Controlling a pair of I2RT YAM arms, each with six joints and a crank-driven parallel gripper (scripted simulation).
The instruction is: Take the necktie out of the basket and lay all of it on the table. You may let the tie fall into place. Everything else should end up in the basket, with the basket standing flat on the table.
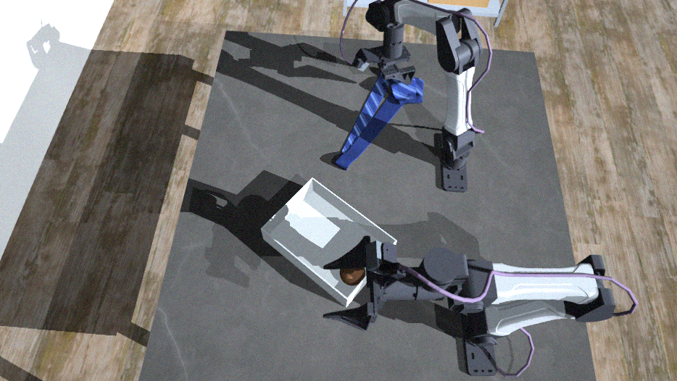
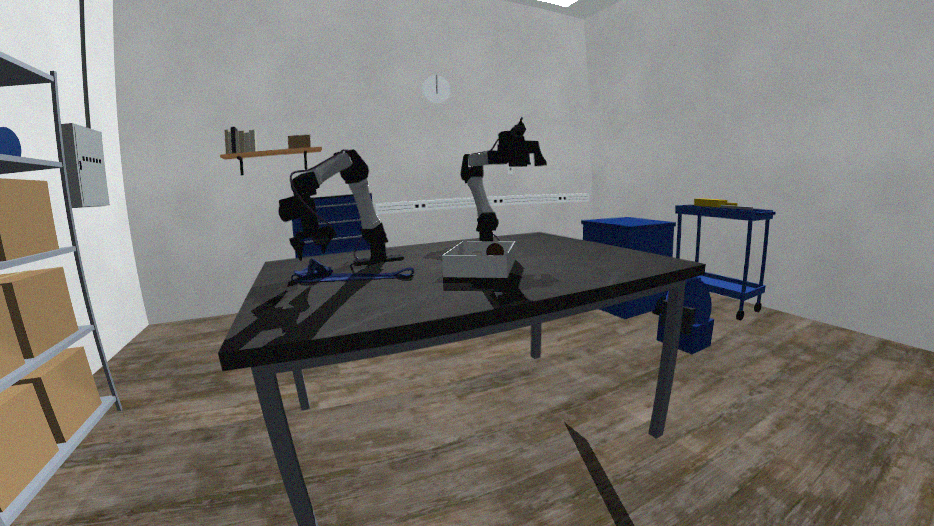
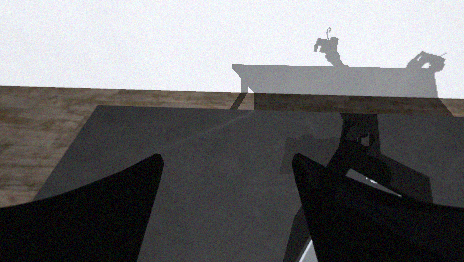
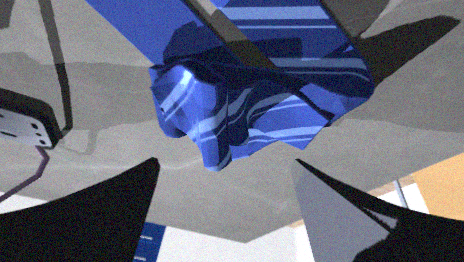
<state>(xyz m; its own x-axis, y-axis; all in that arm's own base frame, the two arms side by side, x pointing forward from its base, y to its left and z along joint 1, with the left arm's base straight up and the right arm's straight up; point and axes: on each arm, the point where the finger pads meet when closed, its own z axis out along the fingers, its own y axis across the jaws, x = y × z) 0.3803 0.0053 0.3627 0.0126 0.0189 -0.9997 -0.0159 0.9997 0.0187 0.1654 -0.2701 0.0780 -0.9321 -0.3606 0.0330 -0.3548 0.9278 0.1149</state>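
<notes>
The blue striped necktie lies on the table outside the basket, folded back in a long loop with one end crumpled. My right gripper is open and empty, just above the crumpled end. The white basket stands upright and looks flat on the table. A brown round object is inside its near corner, partly hidden in the top view. My left gripper is open and empty, high above the table near that corner.
The right arm's base stands beside the necktie. The left arm's base is at the lower right of the top view. Bare dark table lies between the basket and the left table edge. Shadows of both arms cross the table.
</notes>
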